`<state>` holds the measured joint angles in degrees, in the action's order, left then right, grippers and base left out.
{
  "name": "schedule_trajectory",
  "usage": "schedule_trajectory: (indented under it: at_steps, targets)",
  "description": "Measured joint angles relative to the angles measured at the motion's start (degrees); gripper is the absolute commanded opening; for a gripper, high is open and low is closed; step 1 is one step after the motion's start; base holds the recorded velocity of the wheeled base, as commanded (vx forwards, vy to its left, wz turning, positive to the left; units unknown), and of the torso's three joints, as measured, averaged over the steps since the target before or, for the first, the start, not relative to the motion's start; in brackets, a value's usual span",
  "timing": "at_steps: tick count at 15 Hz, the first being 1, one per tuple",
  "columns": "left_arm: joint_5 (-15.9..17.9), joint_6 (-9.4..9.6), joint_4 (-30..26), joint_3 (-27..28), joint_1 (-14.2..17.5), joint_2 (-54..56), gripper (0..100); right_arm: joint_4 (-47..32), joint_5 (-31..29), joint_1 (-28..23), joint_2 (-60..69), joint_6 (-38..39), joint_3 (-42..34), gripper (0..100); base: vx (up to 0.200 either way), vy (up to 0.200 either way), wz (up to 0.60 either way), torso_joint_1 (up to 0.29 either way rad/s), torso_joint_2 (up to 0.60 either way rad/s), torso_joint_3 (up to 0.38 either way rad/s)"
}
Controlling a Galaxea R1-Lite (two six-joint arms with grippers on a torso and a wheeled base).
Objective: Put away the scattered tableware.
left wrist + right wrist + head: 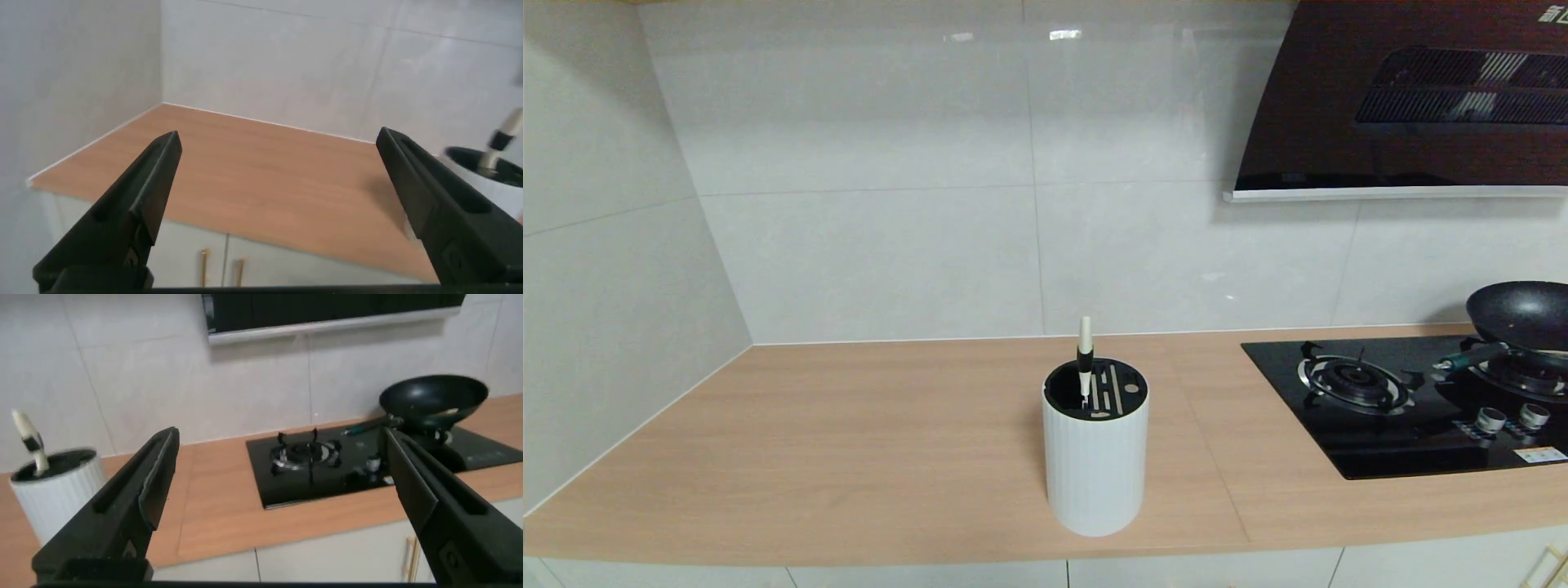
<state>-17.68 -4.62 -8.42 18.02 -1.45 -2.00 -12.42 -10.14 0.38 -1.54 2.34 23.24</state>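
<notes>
Inside holder (1094, 465) stands utensil (1085, 359), handle up, long axis vertical. L gripper (278, 139) & R gripper (279, 437) both wide open, empty, either side of holder; neither clearly nearer.

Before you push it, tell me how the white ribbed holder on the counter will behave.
The white ribbed holder is tall for its base, so a push near the rim would probably tip it; low down it should slide on the smooth counter. With one utensil standing in it, it is likely light.
</notes>
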Motion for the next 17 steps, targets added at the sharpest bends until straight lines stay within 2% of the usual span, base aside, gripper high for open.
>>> schedule_trajectory:
  at_steps: [2, 3, 4, 5, 6, 8, 10, 11, 12, 13, 17]
  targets:
    - [-1.45, 0.68, 2.07, -7.66, 1.04, 1.29, 100, 0.88, -0.48, -0.22, 0.91, 0.12, -6.38, 100, 0.0, 0.0, 0.0, 0.0, 0.0, 0.0]
    - [-1.15, 1.07, 5.34, -11.57, 1.21, 1.65, 100, 2.79, -0.67, -0.28, 1.13, 0.09, -10.03, 100, 0.0, 0.0, 0.0, 0.0, 0.0, 0.0]
    - [0.55, 1.21, 9.87, -14.43, 1.35, 1.82, 100, 5.85, -0.78, -0.28, 1.29, 0.01, -13.73, 100, 0.0, 0.0, 0.0, 0.0, 0.0, 0.0]
    - [3.34, 1.37, 10.63, -16.31, 1.4, 1.95, 100, 10.46, -0.66, -0.3, 1.4, -0.05, -17.46, 100, 0.0, 0.0, 0.0, 0.0, 0.0, 0.0]
    - [4.52, 1.56, 10.36, -17.14, 1.43, 2.0, 100, 15.04, -0.09, -0.33, 1.49, -0.07, -19.99, 100, 0.0, 0.0, 0.0, 0.0, 0.0, 0.0]
    - [8.07, 2.05, 10.39, -17.8, 1.45, 2.1, 100, 14.87, 2.62, -0.33, 1.54, -0.23, -22.47, 100, 0.0, 0.0, 0.0, 0.0, 0.0, 0.0]
    - [13.47, 4.0, 9.81, -17.92, 1.45, 2.11, 100, 12.53, 6.4, -0.33, 1.54, -1.83, -22.91, 100, 0.0, 0.0, 0.0, 0.0, 0.0, 0.0]
    - [16.01, 6.03, 8.56, -17.99, 1.45, 2.11, 100, 12.58, 8.14, -0.33, 1.54, -2.67, -23.02, 100, 0.0, 0.0, 0.0, 0.0, 0.0, 0.0]
    - [16.84, 7.33, 8.27, -17.99, 1.45, 2.11, 100, 12.58, 8.7, -0.33, 1.54, -3.18, -23.13, 100, 0.0, 0.0, 0.0, 0.0, 0.0, 0.0]
    - [17.1, 7.68, 8.24, -17.99, 1.45, 2.13, 100, 12.61, 8.81, -0.3, 1.54, -3.27, -23.16, 100, 0.0, 0.0, 0.0, 0.0, 0.0, 0.0]
    - [17.08, 6.53, 8.22, -17.99, 1.38, 2.13, 100, 12.52, 8.84, -0.3, 1.54, -3.12, -23.24, 100, 0.0, 0.0, 0.0, 0.0, 0.0, 0.0]
